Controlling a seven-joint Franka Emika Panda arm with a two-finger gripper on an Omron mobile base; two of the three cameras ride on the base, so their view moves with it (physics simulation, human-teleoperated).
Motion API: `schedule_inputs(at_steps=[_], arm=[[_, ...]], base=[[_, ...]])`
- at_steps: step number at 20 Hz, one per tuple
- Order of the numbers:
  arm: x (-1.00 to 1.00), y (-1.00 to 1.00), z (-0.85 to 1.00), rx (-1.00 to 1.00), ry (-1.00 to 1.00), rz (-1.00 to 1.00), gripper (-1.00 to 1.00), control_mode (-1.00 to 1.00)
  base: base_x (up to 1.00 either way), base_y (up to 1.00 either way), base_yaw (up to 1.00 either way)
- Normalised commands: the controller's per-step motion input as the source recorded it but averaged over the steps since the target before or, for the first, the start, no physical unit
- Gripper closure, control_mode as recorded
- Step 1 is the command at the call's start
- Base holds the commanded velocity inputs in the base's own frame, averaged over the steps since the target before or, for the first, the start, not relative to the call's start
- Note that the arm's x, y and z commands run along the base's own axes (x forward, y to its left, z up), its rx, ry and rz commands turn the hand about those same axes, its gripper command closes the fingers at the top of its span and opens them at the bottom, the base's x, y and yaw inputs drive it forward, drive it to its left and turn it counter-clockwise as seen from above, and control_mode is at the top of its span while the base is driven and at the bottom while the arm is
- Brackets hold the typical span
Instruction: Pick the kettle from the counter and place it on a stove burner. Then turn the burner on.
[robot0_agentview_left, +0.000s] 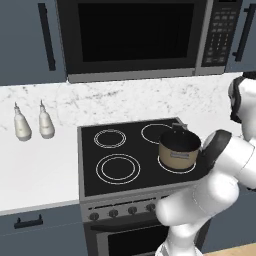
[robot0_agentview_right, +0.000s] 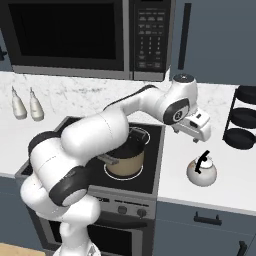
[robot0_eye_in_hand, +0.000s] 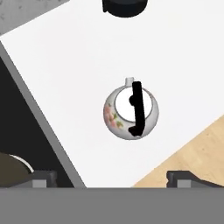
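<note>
The small white floral kettle (robot0_agentview_right: 202, 171) stands upright on the white counter (robot0_agentview_right: 225, 197) just right of the cooktop, its black handle arched over the lid. My gripper (robot0_agentview_right: 198, 136) hovers open a short way above it. In the hand view the kettle (robot0_eye_in_hand: 130, 109) lies straight ahead between the spread fingertips (robot0_eye_in_hand: 43, 177), spout toward the view's top, and nothing is held. The large double-ring burner (robot0_agentview_left: 118, 168) at the front left of the black cooktop (robot0_agentview_left: 92, 165) is bare. A tan pot (robot0_agentview_left: 179, 149) occupies the front-right burner.
My arm stretches across the cooktop over the pot (robot0_agentview_right: 125, 157). A black tiered rack (robot0_agentview_right: 245, 117) stands on the counter right of the kettle. Two white bottles (robot0_agentview_left: 22, 125) sit at the back left. Knobs (robot0_agentview_left: 122, 211) line the stove front; the microwave (robot0_agentview_left: 135, 35) hangs above.
</note>
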Motion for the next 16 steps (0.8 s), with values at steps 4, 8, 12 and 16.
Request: schedule_inputs(at_steps=[4,8,12,16], arm=[[0.11,-0.23,-0.56,0.00,0.15,0.00,-1.00,-1.00],[0.20,-0.26,-0.46,0.00,0.02,0.00,-1.00,-1.00],[0.04,-0.30,-0.23,0.00,-0.01,0.00,-1.00,-1.00],[0.00,-0.34,-0.19,0.00,0.00,0.00,-1.00,-1.00]], base=[[0.00,0.00,0.00],[0.00,0.00,0.00],[0.00,0.00,0.00],[0.00,0.00,0.00]])
